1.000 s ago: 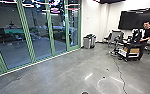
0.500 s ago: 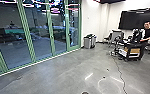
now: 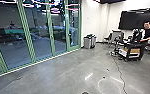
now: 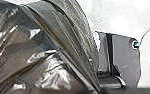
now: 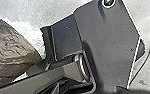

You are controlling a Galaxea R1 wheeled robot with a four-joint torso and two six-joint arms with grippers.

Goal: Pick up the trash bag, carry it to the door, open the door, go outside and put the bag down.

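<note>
On the grey floor (image 3: 53, 72), bins (image 3: 89, 42) stand near the far edge and a cart (image 3: 132, 52) toward the far right corner. A cord (image 3: 119, 71) runs to the near edge, small dark specks (image 3: 104, 77) left of it.

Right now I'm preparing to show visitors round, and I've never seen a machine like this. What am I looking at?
This is a wheeled robot with two arms. The head picture comes from a camera high up, looking forward: it shows a grey floor with a dark cable lying on it, green-framed glass panels, and a person at a black cart. The other two pictures come from cameras on its wrists. Both show a shiny dark trash bag and the robot's own dark plate. The robot is probably carrying the bag, but I can't make out what grips it.
</note>
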